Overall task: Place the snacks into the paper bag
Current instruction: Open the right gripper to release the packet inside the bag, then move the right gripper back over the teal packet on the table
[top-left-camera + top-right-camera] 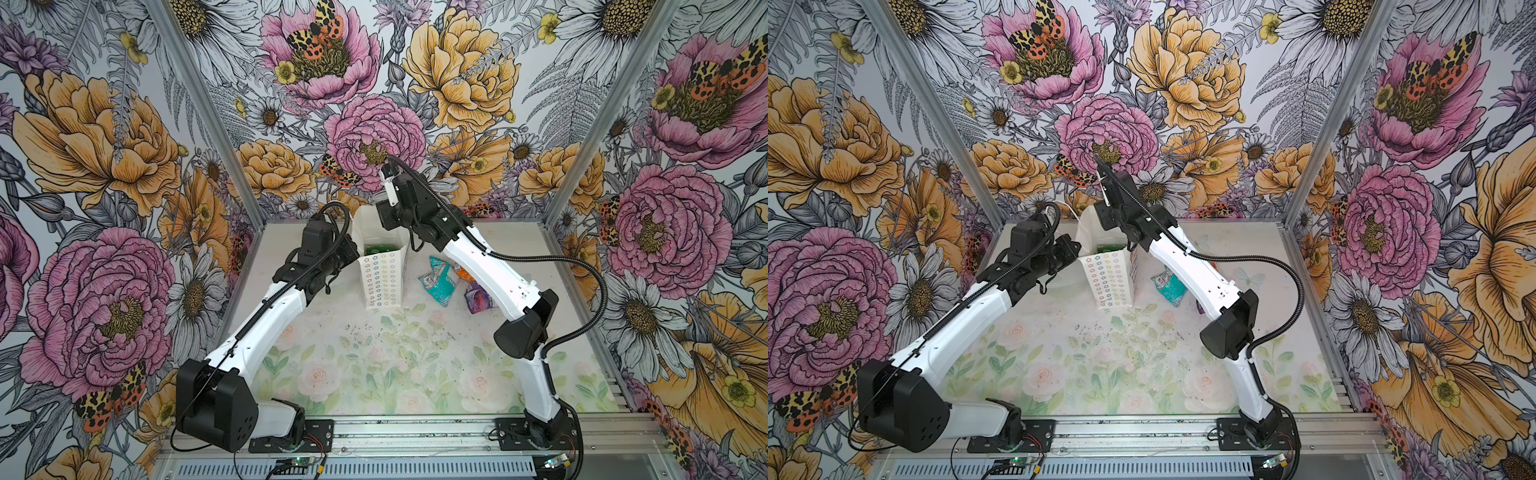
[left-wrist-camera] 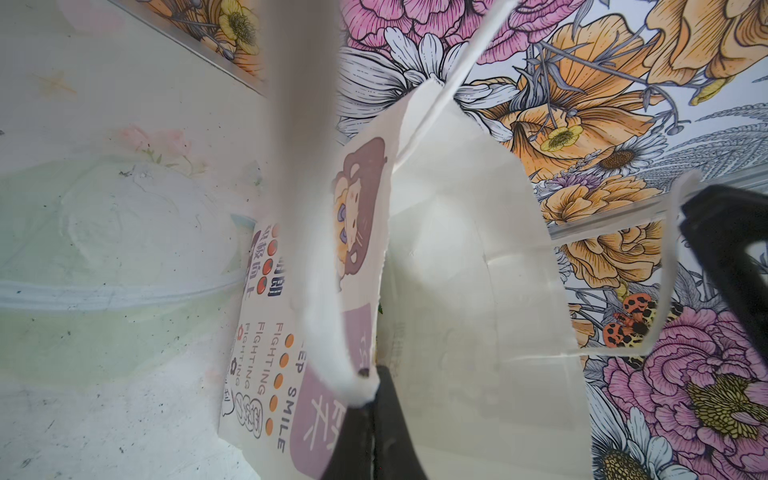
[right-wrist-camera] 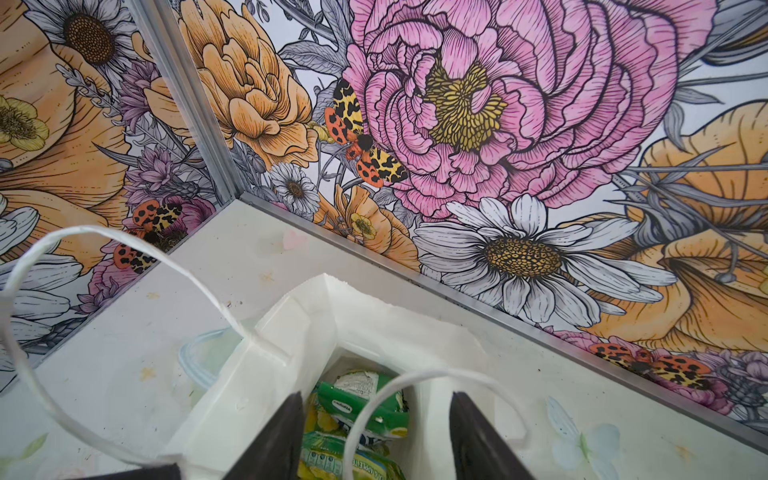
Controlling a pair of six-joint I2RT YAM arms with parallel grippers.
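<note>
The paper bag (image 1: 382,274) stands upright at the back middle in both top views, white with rows of small flower rings (image 1: 1106,282). My left gripper (image 2: 376,395) is shut on its rim where a string handle (image 2: 324,266) starts. My right gripper (image 3: 378,432) hangs open just above the bag's mouth, with nothing between its fingers but the other handle loop (image 3: 415,376). Inside lie a green packet (image 3: 361,399) and a yellow-green one (image 3: 345,461). On the table right of the bag lie teal (image 1: 438,282), orange (image 1: 463,274) and purple (image 1: 478,299) snacks, partly under the right arm.
A clear plastic tub (image 3: 199,353) sits on the table against the bag's left side, below my left wrist. The flowered back wall (image 1: 374,137) and its metal base rail (image 3: 457,291) run close behind the bag. Metal corner posts (image 1: 199,104) frame the cell.
</note>
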